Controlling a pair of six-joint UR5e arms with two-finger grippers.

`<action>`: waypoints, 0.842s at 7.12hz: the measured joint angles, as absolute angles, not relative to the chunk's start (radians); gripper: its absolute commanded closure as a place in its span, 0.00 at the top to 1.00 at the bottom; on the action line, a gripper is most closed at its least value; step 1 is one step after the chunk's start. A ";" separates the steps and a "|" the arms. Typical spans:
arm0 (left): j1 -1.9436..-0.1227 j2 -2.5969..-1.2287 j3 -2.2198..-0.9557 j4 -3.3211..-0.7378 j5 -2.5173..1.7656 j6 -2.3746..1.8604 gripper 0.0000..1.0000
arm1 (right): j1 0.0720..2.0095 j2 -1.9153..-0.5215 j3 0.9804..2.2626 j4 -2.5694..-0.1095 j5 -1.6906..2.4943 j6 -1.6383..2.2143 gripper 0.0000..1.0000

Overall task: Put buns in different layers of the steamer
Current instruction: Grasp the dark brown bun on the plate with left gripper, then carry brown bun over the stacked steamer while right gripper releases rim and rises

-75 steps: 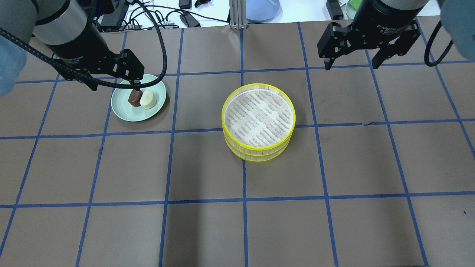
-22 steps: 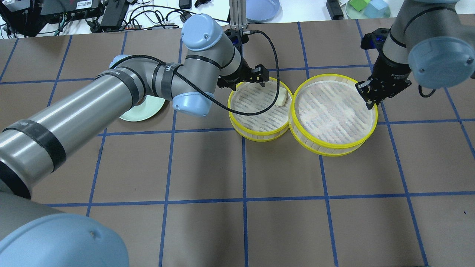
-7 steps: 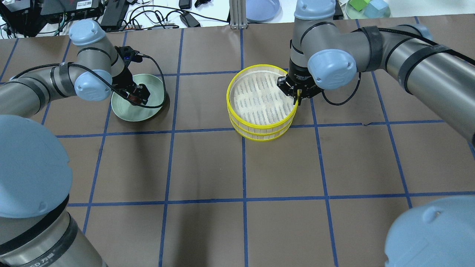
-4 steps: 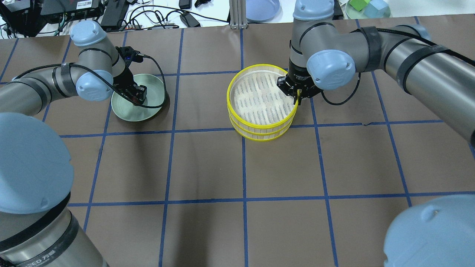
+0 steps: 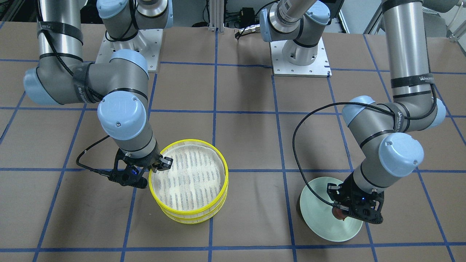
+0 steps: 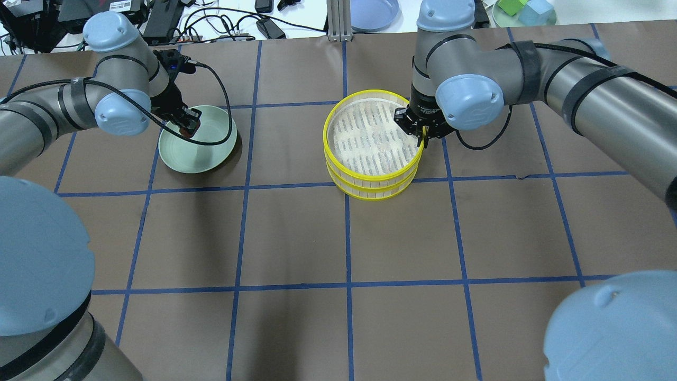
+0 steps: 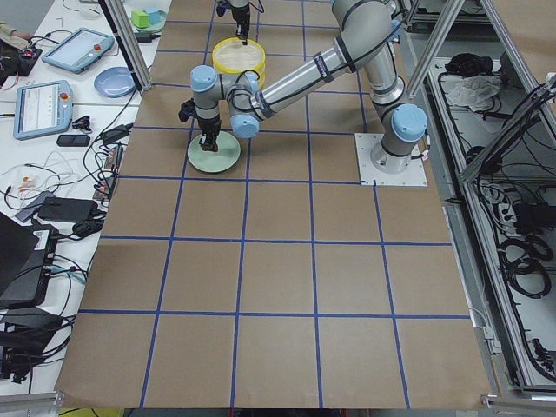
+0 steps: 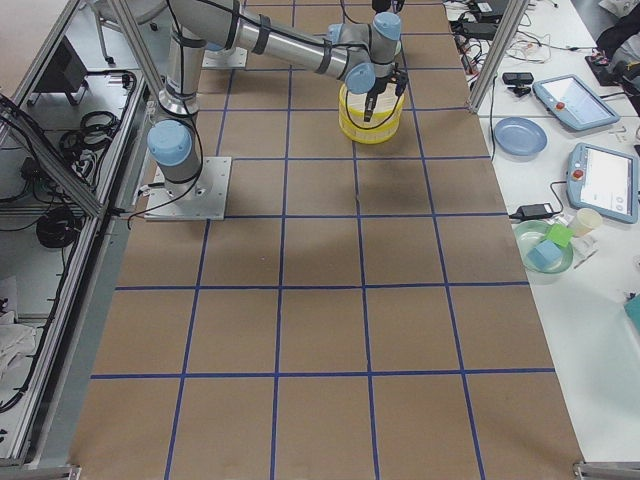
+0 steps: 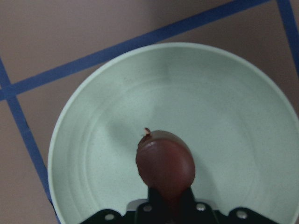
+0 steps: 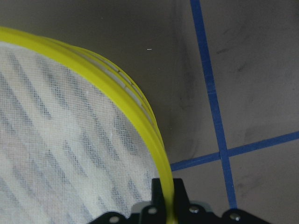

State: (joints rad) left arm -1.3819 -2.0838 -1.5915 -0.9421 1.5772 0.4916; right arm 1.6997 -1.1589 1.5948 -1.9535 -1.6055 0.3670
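Note:
The two steamer layers are stacked mid-table, the top tray (image 6: 372, 178) on the lower tray (image 6: 373, 195). My right gripper (image 6: 421, 138) is shut on the top tray's yellow rim (image 10: 158, 154) at its right edge; it also shows in the front view (image 5: 156, 169). The top tray's liner is bare. My left gripper (image 6: 189, 124) is shut on the dark reddish-brown bun (image 9: 165, 164) and holds it just above the pale green plate (image 6: 203, 157). The cream-white bun is hidden.
The green plate (image 5: 326, 227) sits left of the steamer and holds nothing else. A blue plate (image 6: 373, 12) and a green dish with blocks (image 6: 521, 9) lie beyond the table's back edge, beside cables (image 6: 222, 24).
My left gripper has risen off the plate with the brown bun and shifted slightly toward the back. My right gripper stays shut on the top tray's rim; the stack has barely moved.

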 measured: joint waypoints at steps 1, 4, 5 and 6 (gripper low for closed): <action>-1.394 -2.056 -1.592 -0.960 1.576 0.439 0.00 | 1.700 -1.159 1.598 -1.954 -1.605 0.366 0.22; -1.469 -1.975 -1.592 -1.012 1.538 0.217 0.00 | 1.699 -1.162 1.608 -1.942 -1.613 0.340 1.00; -1.501 -1.950 -1.592 -1.028 1.507 0.136 0.00 | 1.699 -1.178 1.608 -1.937 -1.617 0.323 1.00; -1.529 -1.927 -1.592 -1.046 1.456 0.051 0.00 | 1.692 -1.225 1.604 -1.917 -1.617 0.305 1.00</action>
State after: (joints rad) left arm -1.5290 -1.9266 -1.5922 -1.0460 1.4562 0.0512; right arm 1.6924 -1.2250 1.6043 -1.9168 -1.6172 0.3049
